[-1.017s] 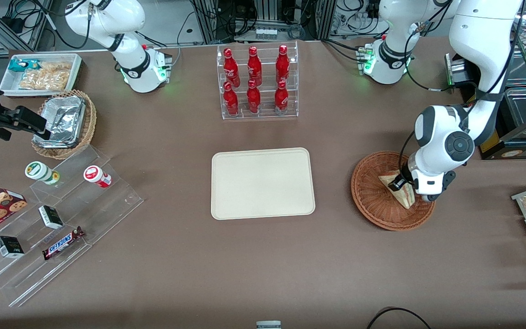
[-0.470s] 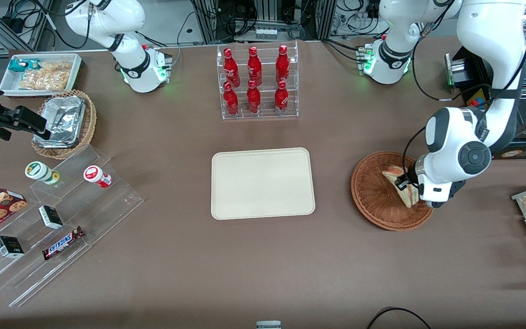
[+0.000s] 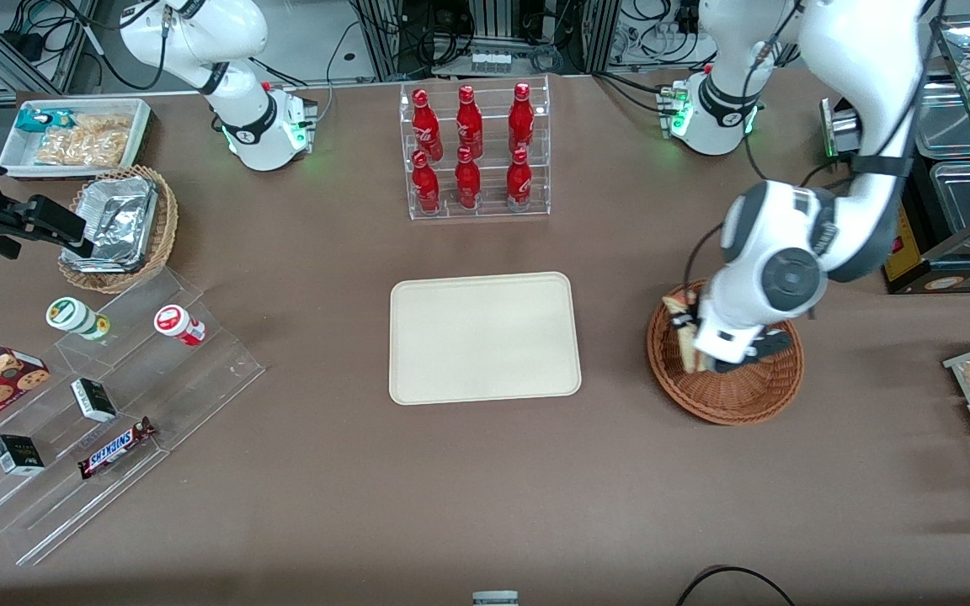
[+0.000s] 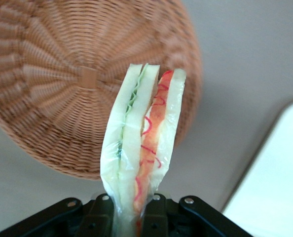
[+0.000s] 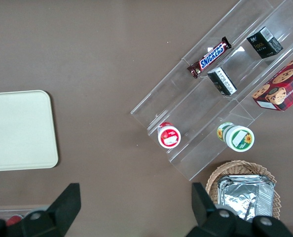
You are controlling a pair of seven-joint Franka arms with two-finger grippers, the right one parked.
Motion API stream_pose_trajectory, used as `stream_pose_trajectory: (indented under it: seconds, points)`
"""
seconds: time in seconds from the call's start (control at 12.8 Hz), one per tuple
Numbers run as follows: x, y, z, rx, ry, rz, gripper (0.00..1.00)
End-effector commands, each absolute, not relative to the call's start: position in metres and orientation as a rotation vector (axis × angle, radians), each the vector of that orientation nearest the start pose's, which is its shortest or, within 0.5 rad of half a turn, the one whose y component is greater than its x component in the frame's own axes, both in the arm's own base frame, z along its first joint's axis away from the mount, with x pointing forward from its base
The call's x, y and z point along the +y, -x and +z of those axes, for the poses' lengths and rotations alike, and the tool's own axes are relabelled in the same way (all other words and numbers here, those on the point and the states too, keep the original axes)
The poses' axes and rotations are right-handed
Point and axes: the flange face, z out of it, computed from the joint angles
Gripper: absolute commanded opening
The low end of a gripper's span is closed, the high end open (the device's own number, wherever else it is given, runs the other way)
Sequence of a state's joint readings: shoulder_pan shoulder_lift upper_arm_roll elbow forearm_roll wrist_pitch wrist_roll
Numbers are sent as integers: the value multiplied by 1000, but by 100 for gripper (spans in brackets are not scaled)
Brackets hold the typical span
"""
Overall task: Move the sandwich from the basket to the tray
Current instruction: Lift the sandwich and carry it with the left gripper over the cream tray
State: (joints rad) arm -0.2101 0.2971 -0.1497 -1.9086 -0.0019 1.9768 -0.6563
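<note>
Sandwich (image 4: 141, 143): pinched at its base by my gripper (image 3: 691, 341), hanging above the basket (image 3: 725, 396) rim nearest the tray (image 3: 485, 337), mid-worktop. Risk, I judge: soft wrapped bread slipping free in transit.

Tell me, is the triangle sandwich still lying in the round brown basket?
No, it's out. The gripper pinches the sandwich above the reddish-brown woven basket, which looks empty underneath.
</note>
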Motion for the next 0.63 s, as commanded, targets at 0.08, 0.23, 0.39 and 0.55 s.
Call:
stream_pose_trajectory:
  seconds: [0.08, 0.23, 0.39, 0.55]
  points:
    - [-273, -563, 327, -218, 3065, 307, 7]
    - [-317, -565, 320, -171, 3089, 292, 7]
    - [-360, -563, 310, -205, 3091, 282, 6]
    - [-397, -559, 305, -235, 3098, 265, 6]
